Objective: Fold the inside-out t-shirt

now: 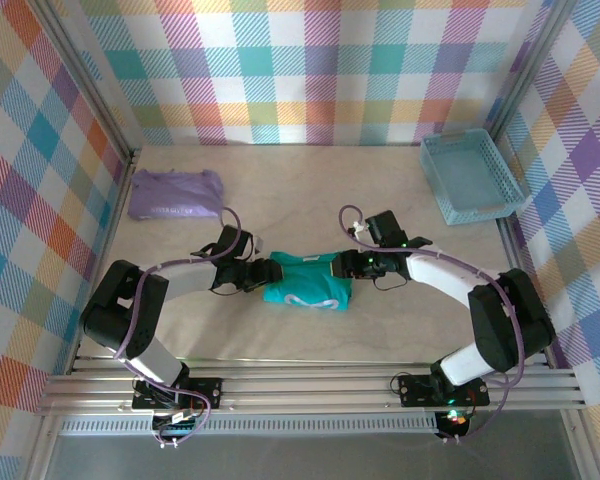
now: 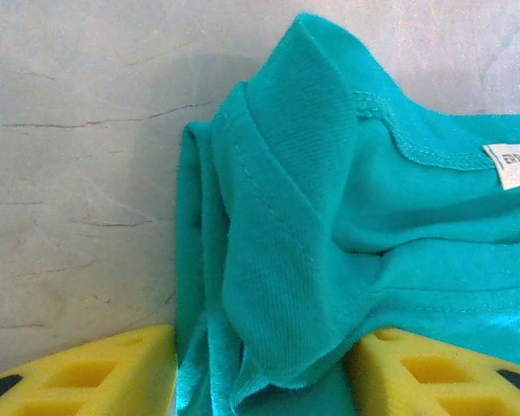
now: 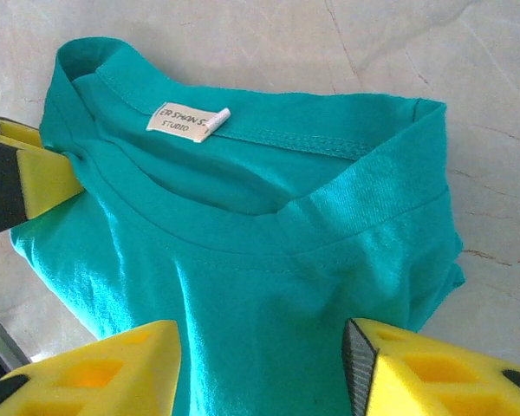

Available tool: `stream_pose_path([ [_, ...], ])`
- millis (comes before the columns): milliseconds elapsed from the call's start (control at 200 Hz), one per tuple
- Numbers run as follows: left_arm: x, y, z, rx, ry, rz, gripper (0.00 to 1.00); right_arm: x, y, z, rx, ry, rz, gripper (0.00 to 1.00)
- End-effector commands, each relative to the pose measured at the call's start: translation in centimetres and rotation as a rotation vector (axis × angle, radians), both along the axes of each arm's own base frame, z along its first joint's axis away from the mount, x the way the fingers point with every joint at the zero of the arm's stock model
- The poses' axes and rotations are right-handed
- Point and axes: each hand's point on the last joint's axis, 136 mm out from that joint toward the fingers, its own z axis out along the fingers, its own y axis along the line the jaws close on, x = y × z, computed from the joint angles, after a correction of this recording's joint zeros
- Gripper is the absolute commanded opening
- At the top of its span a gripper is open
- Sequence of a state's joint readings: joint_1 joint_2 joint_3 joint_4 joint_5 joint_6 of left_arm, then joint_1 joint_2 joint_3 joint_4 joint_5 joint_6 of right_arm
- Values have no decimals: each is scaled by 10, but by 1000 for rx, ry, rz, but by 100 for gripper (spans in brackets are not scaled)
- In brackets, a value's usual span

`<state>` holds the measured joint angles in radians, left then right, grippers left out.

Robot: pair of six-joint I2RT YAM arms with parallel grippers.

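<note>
Roughly at the middle of the table [image 1: 280, 210], lying as a thick, bunched wad: the inside-out t-shirt [image 1: 305, 283]. Flanked end to end by the left gripper [image 1: 264, 272] at its left edge and the right gripper [image 1: 353, 265] at its right edge, each pointing inward toward the other. Well apart from the lavender folded garment [image 1: 176, 193] at the far left and from the light blue basket [image 1: 470, 177] in the far right corner.

From the left wrist: yellow fingers [image 2: 95, 377] set on either side of a gathered fold of teal cloth, touching it on both sides. Spread apart rather than brought together; cannot tell whether pinching firmly or merely straddling.

From the right wrist: yellow fingers [image 3: 113, 368] likewise held apart, with the collar end of the shirt filling the gap between them. Same doubt over a true grip here. Seams turned outward, with a white label [image 3: 188, 121] at the neckband. At the left margin, touched by a finger of the left gripper.
</note>
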<state>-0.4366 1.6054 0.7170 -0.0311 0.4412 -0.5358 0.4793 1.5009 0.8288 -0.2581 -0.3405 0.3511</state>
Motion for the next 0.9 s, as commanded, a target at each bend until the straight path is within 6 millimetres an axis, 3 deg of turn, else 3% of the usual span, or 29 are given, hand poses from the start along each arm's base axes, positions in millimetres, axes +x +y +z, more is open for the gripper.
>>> stream_pose_path([
  [0, -10, -53, 16, -177, -31, -160, 55, -8, -3, -18, -26, 52, -8, 50],
  [300, -13, -67, 22, -244, -27, -193, 56, -11, 0, -31, -32, 85, -11, 46],
  [545, -10, -76, 27, -283, -34, -203, 48, -11, 0, -32, -33, 87, -11, 45],
  [795, -5, -79, 33, -303, -49, -197, 31, -10, 0, -34, -42, 85, -13, 45],
  [895, -1, -76, 36, -283, -69, -187, 10, -8, -1, -32, -51, 77, -12, 46],
])
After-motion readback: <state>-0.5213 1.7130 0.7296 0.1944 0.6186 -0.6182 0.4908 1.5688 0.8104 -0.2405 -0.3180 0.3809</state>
